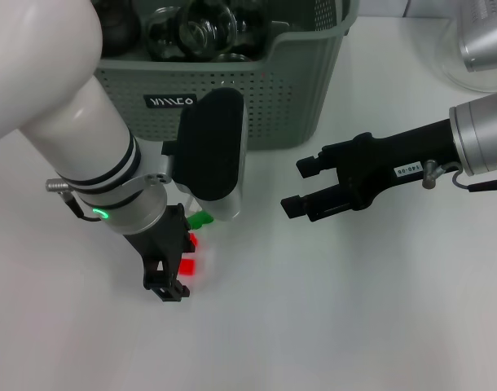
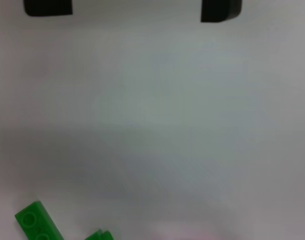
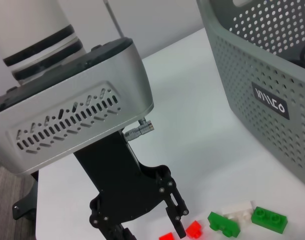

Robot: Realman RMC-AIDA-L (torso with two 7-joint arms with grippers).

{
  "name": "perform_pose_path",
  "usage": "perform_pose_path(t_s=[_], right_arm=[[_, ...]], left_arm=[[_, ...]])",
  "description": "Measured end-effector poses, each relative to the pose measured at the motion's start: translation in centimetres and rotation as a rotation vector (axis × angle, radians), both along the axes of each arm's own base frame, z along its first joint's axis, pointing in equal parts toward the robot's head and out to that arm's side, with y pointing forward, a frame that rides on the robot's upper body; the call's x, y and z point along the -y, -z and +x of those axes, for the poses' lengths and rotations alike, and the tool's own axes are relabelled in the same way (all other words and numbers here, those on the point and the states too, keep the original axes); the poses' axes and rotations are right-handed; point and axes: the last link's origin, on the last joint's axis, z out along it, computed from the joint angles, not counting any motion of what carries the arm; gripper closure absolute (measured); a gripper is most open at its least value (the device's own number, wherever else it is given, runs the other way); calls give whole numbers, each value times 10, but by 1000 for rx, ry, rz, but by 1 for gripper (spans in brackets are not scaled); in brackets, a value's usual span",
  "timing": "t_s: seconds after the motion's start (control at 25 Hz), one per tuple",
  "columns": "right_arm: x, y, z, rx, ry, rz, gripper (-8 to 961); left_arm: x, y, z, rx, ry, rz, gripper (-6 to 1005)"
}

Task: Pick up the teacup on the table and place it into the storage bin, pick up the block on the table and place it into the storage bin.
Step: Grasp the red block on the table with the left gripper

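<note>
The left gripper, jaws part open, is lowered beside two small red plastic blocks on the white table. Just beyond them lie two green bricks and one white brick. The right gripper hovers open to their right. Behind stands the perforated grey-green plastic storage bin, holding glassware.

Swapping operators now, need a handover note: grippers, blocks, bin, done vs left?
Left gripper: open, empty, down at the table beside the red blocks.
Right gripper: open, empty, hanging beside the bin.
Green blocks and a white block lie next to the red ones.
Done: glassware is in the bin.
Left: no block gripped yet; lift one and drop it in the bin.
</note>
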Motion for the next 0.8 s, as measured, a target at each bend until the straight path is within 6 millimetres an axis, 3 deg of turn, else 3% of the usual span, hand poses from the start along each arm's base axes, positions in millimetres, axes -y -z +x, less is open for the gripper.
perform_pose_path(t_s=[0.64, 0.8], right_arm=[[0, 1, 1, 1, 4, -2, 96], [1, 2, 1, 1, 4, -4, 96]], left_arm=[[-2, 4, -2, 2, 2, 7, 448], [-2, 5, -3, 3, 4, 10, 521]])
